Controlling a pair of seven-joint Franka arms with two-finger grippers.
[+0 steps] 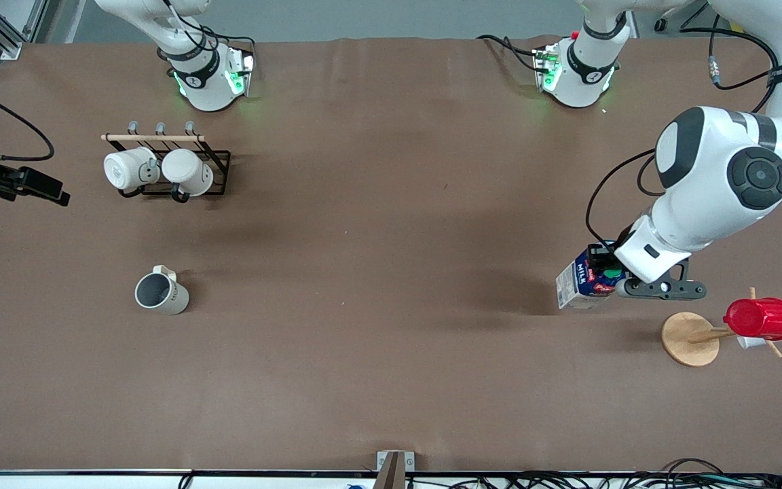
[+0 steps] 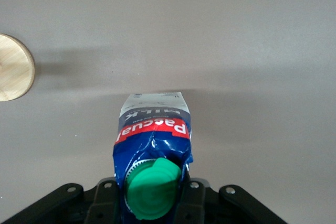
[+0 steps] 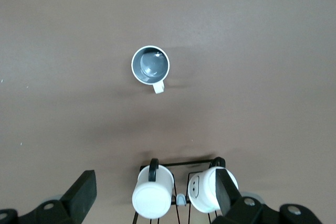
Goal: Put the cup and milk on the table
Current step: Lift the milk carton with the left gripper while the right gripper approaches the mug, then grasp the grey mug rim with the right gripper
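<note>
The milk (image 1: pixel 584 282), a dark blue carton with a red label and green cap, hangs tilted in my left gripper (image 1: pixel 601 272), over the table (image 1: pixel 391 238) at the left arm's end. In the left wrist view the fingers (image 2: pixel 107 198) clamp the carton's top (image 2: pixel 152 140) on both sides of the cap. The cup (image 1: pixel 160 292), cream-white with a dark grey inside, stands upright on the table toward the right arm's end. My right gripper (image 3: pixel 155 182) is wide open and empty, high over the mug rack, with the cup (image 3: pixel 150 64) well apart from it.
A black wire rack (image 1: pixel 218 163) holds two white mugs (image 1: pixel 129 168) with black handles, farther from the front camera than the cup. A wooden cup tree with a round base (image 1: pixel 690 338) carries a red ribbed cup (image 1: pixel 761 318), close beside the milk.
</note>
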